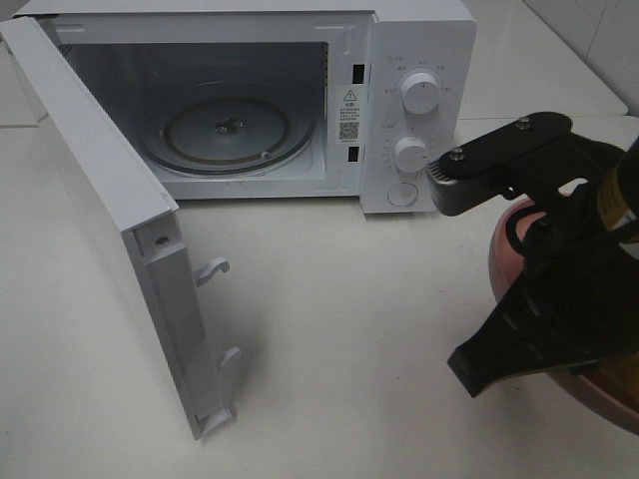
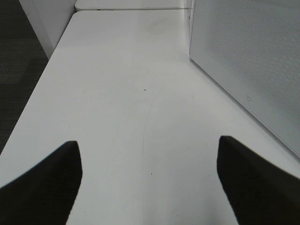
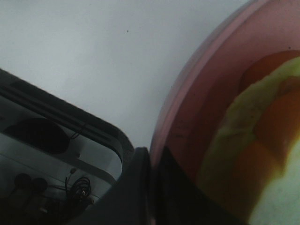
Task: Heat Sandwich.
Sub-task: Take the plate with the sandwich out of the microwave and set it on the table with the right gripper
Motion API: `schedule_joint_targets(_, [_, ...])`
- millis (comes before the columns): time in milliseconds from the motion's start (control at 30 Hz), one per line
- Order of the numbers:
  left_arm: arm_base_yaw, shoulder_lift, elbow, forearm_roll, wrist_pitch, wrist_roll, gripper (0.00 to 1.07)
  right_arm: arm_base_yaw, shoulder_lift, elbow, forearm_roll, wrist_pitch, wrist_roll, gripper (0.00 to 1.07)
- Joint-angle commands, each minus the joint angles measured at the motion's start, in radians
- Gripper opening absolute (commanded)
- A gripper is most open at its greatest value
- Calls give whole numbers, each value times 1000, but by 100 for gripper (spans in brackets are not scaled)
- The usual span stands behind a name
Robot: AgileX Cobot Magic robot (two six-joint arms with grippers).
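You had the right gripper (image 3: 151,187) clamped on the pink plate (image 3: 197,112) rim at lower right, sandwich (image 3: 262,154) aboard; left gripper (image 2: 149,183) gaped idle; next, set it down away from the open microwave (image 1: 250,100)

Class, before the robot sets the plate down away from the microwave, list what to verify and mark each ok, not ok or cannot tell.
1. Microwave door swung open: ok.
2. Glass turntable bare: ok.
3. Right gripper shut on the pink plate rim: ok.
4. Sandwich on the plate: ok.
5. Left gripper open, holding nothing, over bare table: ok.
6. Plate lifted off the table: cannot tell.
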Motion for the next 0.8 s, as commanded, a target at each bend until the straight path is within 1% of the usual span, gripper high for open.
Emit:
schedule_joint_targets(33, [0,-5,-5,-1,-5,-1,74,3,-8,1,-61,48,48,0])
schedule_joint_targets(200, [0,-5,-5,-1,-5,-1,74,2,-8,1,-86,94,41,0])
schedule_joint_targets(367, [0,-5,-5,-1,-5,-1,74,-13,-8,1,-146,117,40,0])
schedule_joint_targets(400, [0,-5,-5,-1,-5,-1,74,-52,-7,0,-146,116,25,0])
schedule_joint_targets(433, [0,-5,-5,-1,-5,-1,74,-52,-7,0,-146,116,25,0])
schedule_joint_targets(533, [0,-5,-5,-1,-5,-1,74,-125,-5,0,-151,109,-18,0])
schedule_joint_targets(567, [0,-5,-5,-1,-5,-1,74,-169,-5,-2,-163,96,-35,0])
schedule_joint_targets(600, [0,-5,-5,-1,-5,-1,74,-169,-5,-2,-163,96,-35,0])
schedule_joint_targets(633, [0,-5,-5,-1,-5,-1,74,-193,-5,-2,-172,88,-43,0])
schedule_joint_targets(667, [0,-5,-5,-1,-5,-1,74,-218,-5,-2,-179,81,-50,0])
schedule_joint_targets(700, [0,-5,-5,-1,-5,-1,74,-263,-5,-2,-191,64,-72,0])
schedule_joint_targets(733, [0,-5,-5,-1,-5,-1,74,-263,-5,-2,-191,64,-72,0])
schedule_joint_targets(800, [0,-5,-5,-1,-5,-1,74,-314,-5,-2,-201,46,-85,0])
